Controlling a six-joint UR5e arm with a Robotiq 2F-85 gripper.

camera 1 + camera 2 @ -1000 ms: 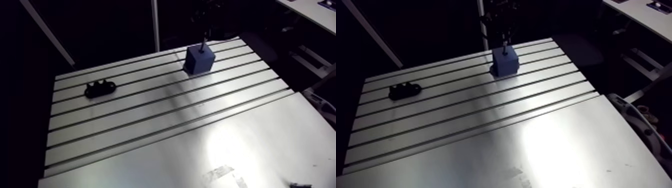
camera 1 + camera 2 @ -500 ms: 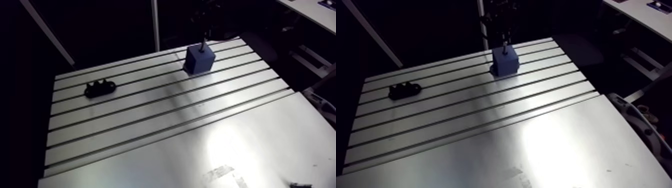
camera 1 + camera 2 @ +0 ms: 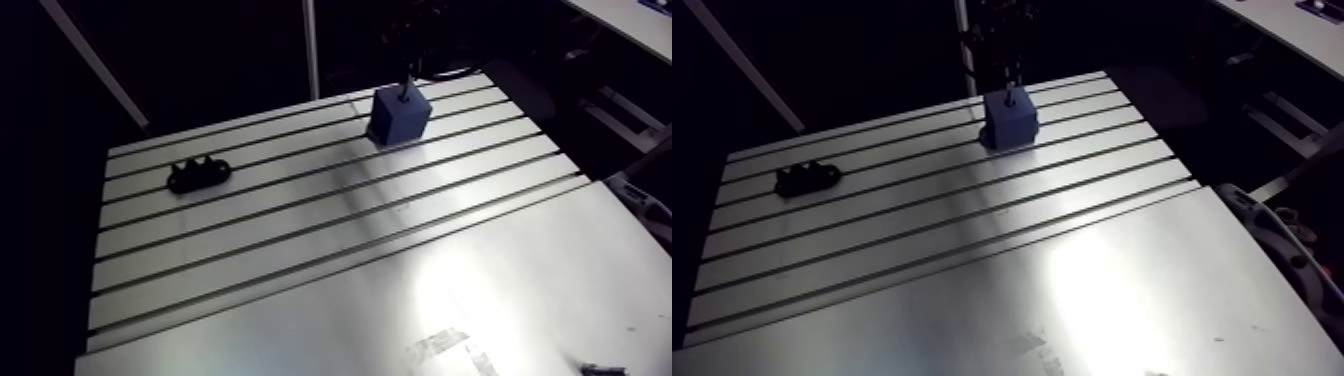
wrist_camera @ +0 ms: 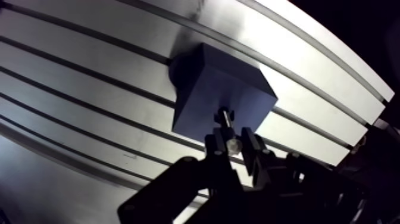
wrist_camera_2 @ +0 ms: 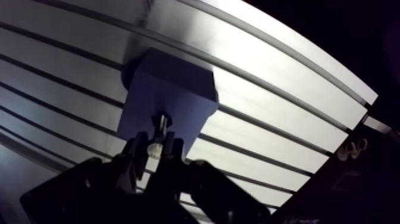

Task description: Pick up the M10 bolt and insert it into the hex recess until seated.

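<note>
Gripping the M10 bolt (image 4: 225,122) by its head, my pincer (image 4: 232,140) is closed on it, with one dark finger (image 4: 215,143) pressed to each side of the bright metal head. In the wrist view the bolt's shank points straight away from me, and its far end meets the small dark hex recess (image 4: 227,114) in the top face of a blue block (image 4: 208,83). The head stands clear above that face, so the bolt is not seated; how far the tip has entered the recess I cannot tell. The blue block sits squarely on the slotted aluminium table (image 4: 89,77), across two of its long dark grooves. In the arm view the same block (image 3: 399,117) is near the table's far edge, and my wrist comes down onto it out of the dark above. Well apart from the block, toward the other end of the grooved surface, lies a small black part (image 3: 198,175) with a bumpy upper outline, flat on the table, its details too small to make out.
</note>
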